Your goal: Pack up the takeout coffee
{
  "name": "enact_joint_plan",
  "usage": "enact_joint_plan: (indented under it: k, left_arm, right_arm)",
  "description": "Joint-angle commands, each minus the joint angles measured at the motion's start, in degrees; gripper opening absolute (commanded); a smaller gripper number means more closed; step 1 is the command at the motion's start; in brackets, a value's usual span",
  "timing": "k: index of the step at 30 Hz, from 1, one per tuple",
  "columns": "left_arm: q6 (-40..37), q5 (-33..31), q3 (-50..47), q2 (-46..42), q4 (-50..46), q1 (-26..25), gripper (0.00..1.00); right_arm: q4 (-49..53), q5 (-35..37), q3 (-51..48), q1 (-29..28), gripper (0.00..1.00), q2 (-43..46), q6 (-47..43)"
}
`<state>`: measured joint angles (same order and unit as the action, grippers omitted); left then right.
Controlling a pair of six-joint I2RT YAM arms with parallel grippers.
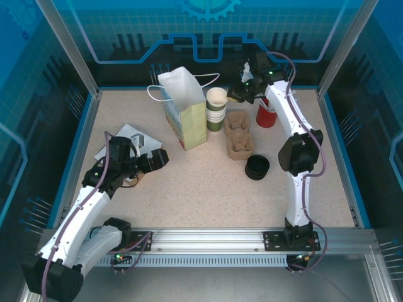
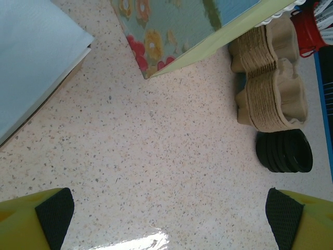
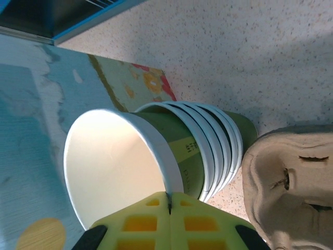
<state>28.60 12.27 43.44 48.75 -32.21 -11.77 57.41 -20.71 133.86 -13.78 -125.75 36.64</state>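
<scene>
Right fingers (image 3: 156, 208) pinched shut on the rim of the top cup (image 3: 112, 161). It's lidless, sitting on the cup stack (image 1: 215, 112) just beside the bag (image 1: 182, 110), grip point hidden behind yellow. Left fingers (image 2: 54, 216) wide open, empty, tips cropped, over the bench (image 2: 171, 156).

My left gripper (image 1: 158, 158) is raised, left of the bag (image 1: 183, 108), fingers spread wide. My right arm stretches far; right gripper (image 3: 169, 200), beside the bag, pinches a cup (image 3: 112, 161) rim.
</scene>
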Motion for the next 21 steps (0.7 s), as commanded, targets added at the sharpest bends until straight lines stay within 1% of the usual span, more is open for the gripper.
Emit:
enact_joint_plan:
  k: [1,10,21]
  left_arm:
    - [0.4,-0.1,2.7,-0.2,-0.6,0.3,0.99]
    - [1.5,0.2,3.7,-0.9,-0.2,0.3,0.99]
    - [2.5,1.2,4.7,-1.1,0.5,0.3,0.99]
  right_arm:
    - [1.7,-1.8,2.8,1.6,0.06,4.6,0.2]
    - [3.8,-2.9,4.0,4.6,0.06,8.6,-0.8]
    - [8.7,-3.0,3.1,5.6,0.06,15.3,-4.3]
